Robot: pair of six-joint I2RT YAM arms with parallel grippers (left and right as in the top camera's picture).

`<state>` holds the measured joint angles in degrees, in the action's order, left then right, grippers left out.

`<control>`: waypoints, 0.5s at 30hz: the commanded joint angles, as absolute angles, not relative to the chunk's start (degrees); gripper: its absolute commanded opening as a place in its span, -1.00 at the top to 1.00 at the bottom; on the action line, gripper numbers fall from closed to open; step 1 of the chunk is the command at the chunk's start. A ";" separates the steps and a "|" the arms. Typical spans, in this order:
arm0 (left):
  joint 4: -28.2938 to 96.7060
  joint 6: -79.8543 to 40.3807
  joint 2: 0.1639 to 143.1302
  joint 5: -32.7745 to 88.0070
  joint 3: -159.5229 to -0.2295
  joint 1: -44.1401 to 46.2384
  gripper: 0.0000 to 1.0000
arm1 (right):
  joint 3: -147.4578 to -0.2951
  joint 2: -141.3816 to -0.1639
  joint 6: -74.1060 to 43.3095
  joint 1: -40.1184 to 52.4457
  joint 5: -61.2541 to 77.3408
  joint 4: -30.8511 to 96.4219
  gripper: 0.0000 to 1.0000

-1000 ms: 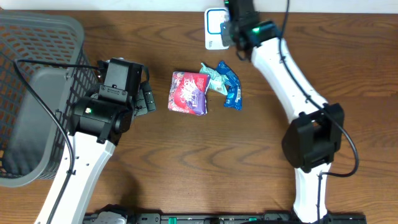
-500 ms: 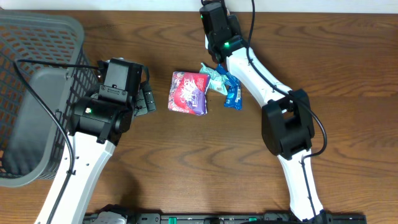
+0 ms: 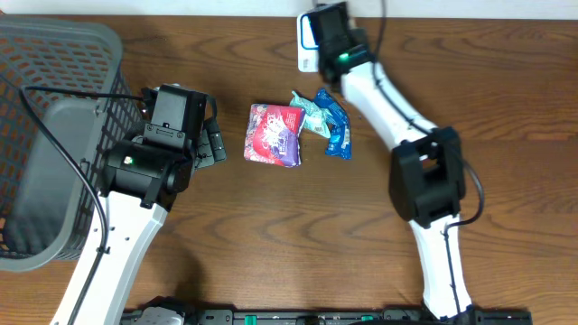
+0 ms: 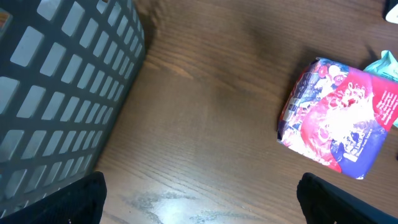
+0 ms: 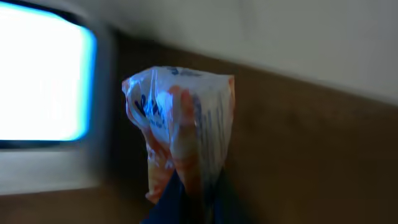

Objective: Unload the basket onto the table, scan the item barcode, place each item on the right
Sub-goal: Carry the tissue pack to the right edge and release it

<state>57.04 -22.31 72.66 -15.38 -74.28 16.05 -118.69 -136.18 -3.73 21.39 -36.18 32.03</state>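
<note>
The dark wooden table (image 3: 271, 244) carried a grey wire basket (image 3: 36, 135) at its left end and a white scanner (image 3: 310, 41) with a lit blue-white screen at its far edge. The right gripper (image 5: 186, 196) had reached out to that scanner, its fingers pinched together on the lower edge of a small orange-and-white packet (image 5: 180, 118), held upright just beside the glowing screen. Whether a barcode faced the screen could not be told. The step in hand looked like carrying the packet away after the scan. The next move probably called for letting go of the packet clear of the scanner.

The left gripper (image 3: 209, 143) hung well above the table beside the basket with its fingers spread wide and empty, near a pink-and-purple packet (image 3: 274, 135). A teal packet (image 3: 307, 110) and a blue packet (image 3: 334, 126) lay just beyond, untouched.
</note>
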 commanded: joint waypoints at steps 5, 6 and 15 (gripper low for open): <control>57.23 -22.61 72.86 -16.10 -74.15 15.81 -0.95 | -120.36 -129.97 -11.33 4.67 -30.06 44.84 0.98; 57.23 -22.61 72.86 -16.10 -74.15 15.81 -0.96 | -120.31 -129.99 -11.33 2.28 -29.34 46.83 0.98; 57.23 -22.61 72.86 -16.10 -74.15 15.81 -0.96 | -120.20 -130.08 -9.08 -15.94 -28.80 54.08 0.98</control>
